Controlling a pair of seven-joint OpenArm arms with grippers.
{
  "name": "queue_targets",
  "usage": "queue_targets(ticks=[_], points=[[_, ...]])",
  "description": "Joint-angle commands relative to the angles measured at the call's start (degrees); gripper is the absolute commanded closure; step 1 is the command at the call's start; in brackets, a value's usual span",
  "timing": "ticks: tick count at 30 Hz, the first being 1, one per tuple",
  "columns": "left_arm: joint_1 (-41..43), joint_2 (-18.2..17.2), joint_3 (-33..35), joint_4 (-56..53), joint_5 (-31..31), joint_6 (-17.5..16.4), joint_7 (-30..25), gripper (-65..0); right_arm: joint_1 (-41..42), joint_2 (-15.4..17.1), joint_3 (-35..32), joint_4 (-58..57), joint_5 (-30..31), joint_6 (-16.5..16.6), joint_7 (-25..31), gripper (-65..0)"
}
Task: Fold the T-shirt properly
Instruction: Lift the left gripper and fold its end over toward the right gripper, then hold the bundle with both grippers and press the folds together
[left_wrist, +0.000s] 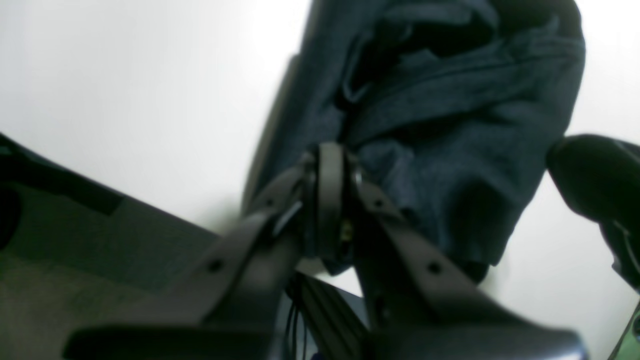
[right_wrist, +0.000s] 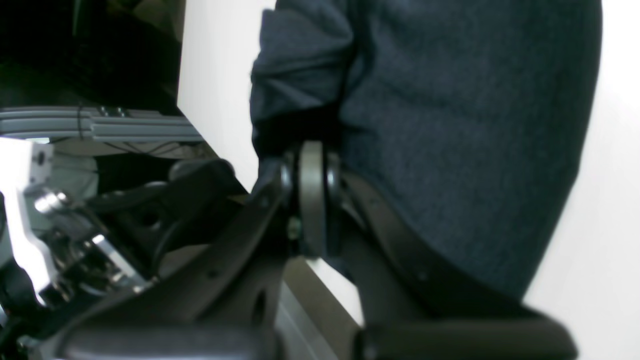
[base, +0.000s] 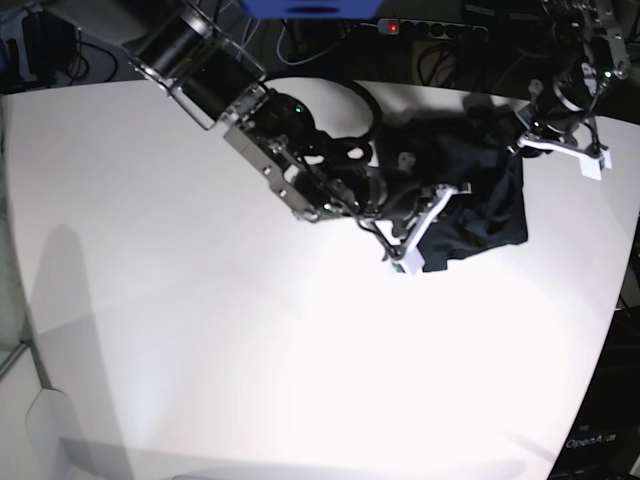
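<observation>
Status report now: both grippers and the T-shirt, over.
Left gripper shut on T-shirt. Right gripper shut on its other edge. Shirt bunched on white table. Nothing blocking.

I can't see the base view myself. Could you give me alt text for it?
Two robot arms reach over a white table to a crumpled black T-shirt near its far right edge. The right claw, at the picture's middle, and the left claw, at the upper right, are both closed on the fabric.
</observation>
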Motion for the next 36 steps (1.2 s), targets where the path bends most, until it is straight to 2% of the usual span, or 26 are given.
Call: queue_targets(ticks=[1, 10, 15, 17, 20, 26, 33, 36], points=[[0.1, -0.72, -0.18, 0.83, -0.28, -0.14, -0.72, 0.0, 1.32, -0.88, 0.01, 1.08, 1.32, -0.24, 0.66, 0.0], [0.1, -0.64, -0.18, 1.01, -0.28, -0.14, -0.72, 0.0, 1.58, -3.35, -0.16, -1.3, 0.88, -0.24, 0.74, 0.0], [0.19, -0.64, -0.18, 1.01, -0.36, -0.14, -0.72, 0.0, 2.99, -5.19, -0.16, -5.6, -2.28, -0.15, 0.83, 0.0], [0.19, -0.64, -0.18, 1.01, -0.36, -0.14, -0.72, 0.0, 3.25, -5.63, -0.16, -7.1, -2.28, 0.82, 1.71, 0.0], [0.28, -0.64, -0.18, 1.01, -0.36, -0.14, -0.72, 0.0, 4.04, -5.72, -0.16, -9.3, -2.28, 4.25, 5.67, 0.0], [0.28, -0.64, -0.18, 0.92, -0.36, -0.14, -0.72, 0.0, 5.27, -5.97, -0.16, -14.31, -2.28, 4.51, 6.99, 0.0], [0.28, -0.64, -0.18, 0.83, -0.36, -0.14, -0.72, 0.0, 6.59, -5.97, -3.68, -13.08, -1.93, 4.51, 9.98, 0.0], [0.1, -0.64, -0.18, 0.83, -0.36, -0.14, -0.72, 0.0, 6.77, -5.97, -3.77, -12.37, 1.24, 4.51, 9.89, 0.0]])
